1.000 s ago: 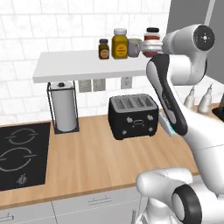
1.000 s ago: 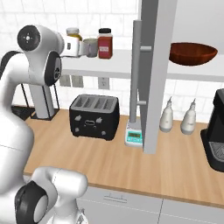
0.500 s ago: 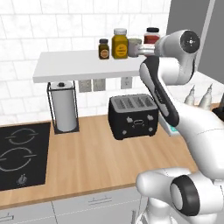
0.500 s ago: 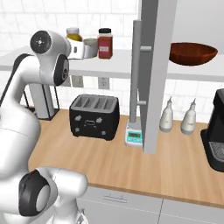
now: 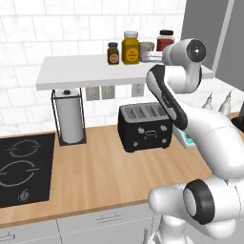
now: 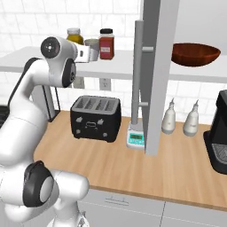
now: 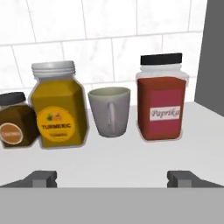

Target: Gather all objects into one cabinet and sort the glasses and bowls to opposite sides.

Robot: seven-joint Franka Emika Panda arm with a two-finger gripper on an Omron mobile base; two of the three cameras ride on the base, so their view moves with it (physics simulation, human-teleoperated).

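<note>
Pale grey cup (image 7: 110, 111) upright on the white wall shelf (image 7: 131, 157), handle facing the hand camera; dead centre in the hand view, between two jars and just beside each; turmeric jar (image 7: 57, 106) at its 9 o'clock, paprika jar (image 7: 160, 99) at its 3 o'clock; small brown jar (image 7: 15, 120) further out at 9, touching or nearly touching the turmeric jar.

Claw (image 7: 112, 178) spread wide, nothing between the tips; tips at 6 o'clock of the cup, apart from it, level with the shelf front; in the left base view the claw (image 5: 153, 56) sits at shelf height right in front of the cup (image 5: 147, 47); same in the right base view, claw (image 6: 91, 54) just short of the cup (image 6: 92, 44).

Dark brown bowl (image 6: 195, 53) on the cabinet shelf (image 6: 199, 73), well apart, at 3 o'clock of the cup in the right base view; grey cabinet door (image 6: 156, 66) open, edge-on, with its steel bar handle (image 6: 138, 80) between cup and bowl.

Below on the surface (image 6: 146, 164): black toaster (image 6: 95, 118), small scale (image 6: 136, 140), two white bottles (image 6: 169, 118), paper towel roll (image 5: 69, 116); hob (image 5: 21, 167) at far 9 in the left base view.
</note>
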